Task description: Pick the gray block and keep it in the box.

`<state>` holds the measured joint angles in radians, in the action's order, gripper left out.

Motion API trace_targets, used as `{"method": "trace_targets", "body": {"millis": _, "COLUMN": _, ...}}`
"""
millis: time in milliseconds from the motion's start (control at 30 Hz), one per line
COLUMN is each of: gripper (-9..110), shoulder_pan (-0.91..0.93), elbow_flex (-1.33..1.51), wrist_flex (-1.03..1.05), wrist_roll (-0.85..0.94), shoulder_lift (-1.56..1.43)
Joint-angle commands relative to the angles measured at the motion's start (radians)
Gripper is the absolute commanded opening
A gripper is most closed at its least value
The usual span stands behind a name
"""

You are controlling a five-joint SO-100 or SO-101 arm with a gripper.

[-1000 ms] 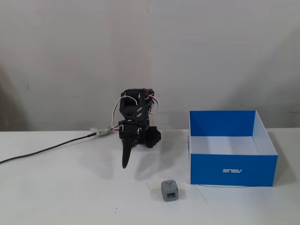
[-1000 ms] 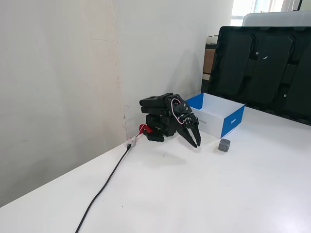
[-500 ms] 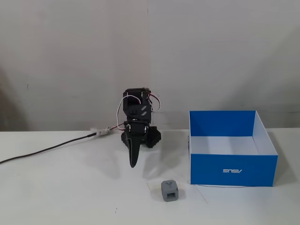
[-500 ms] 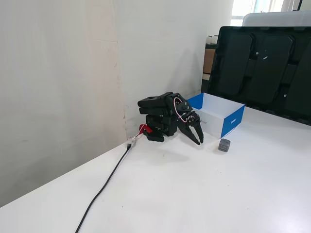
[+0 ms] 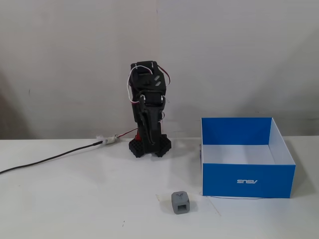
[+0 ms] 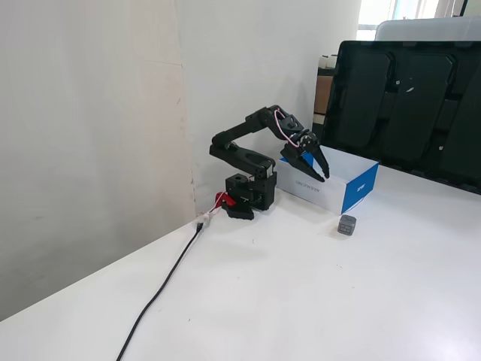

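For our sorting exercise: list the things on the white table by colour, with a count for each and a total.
Gray: 1, the gray block
Blue: 1, the box
Black: 2, the robot arm and its cable
Total: 4

White table (image 5: 75, 199), set against a pale wall; black arm base (image 5: 149, 146) at the back edge, mid-width in a fixed view; black cable (image 5: 47, 160) trailing from it toward the left edge; blue box (image 5: 246, 180) right of the base; gray block (image 5: 180, 202) near the front edge, just beside the box's front-left corner, apart from it.
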<state>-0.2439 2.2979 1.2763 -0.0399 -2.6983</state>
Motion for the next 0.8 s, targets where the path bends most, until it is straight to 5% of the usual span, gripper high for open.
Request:
{"method": "trace_targets", "body": {"millis": 0, "gripper": 0, "shoulder_pan": -0.041, "elbow_flex": -0.087, "wrist_flex": 0.005, "wrist_roll": -0.014, "shoulder_lift": 0.049}}
{"method": "trace_targets", "body": {"millis": 400, "gripper": 22, "shoulder_pan": -0.161, "elbow_flex": -0.233, "wrist_flex": 0.021, "wrist_roll": -0.167, "shoulder_lift": 0.499}}
{"method": "trace_targets", "body": {"millis": 767, "gripper": 29, "shoulder_pan": -0.16, "elbow_flex": -0.399, "wrist_flex": -0.075, "wrist_roll": -0.186, "shoulder_lift": 0.973}}
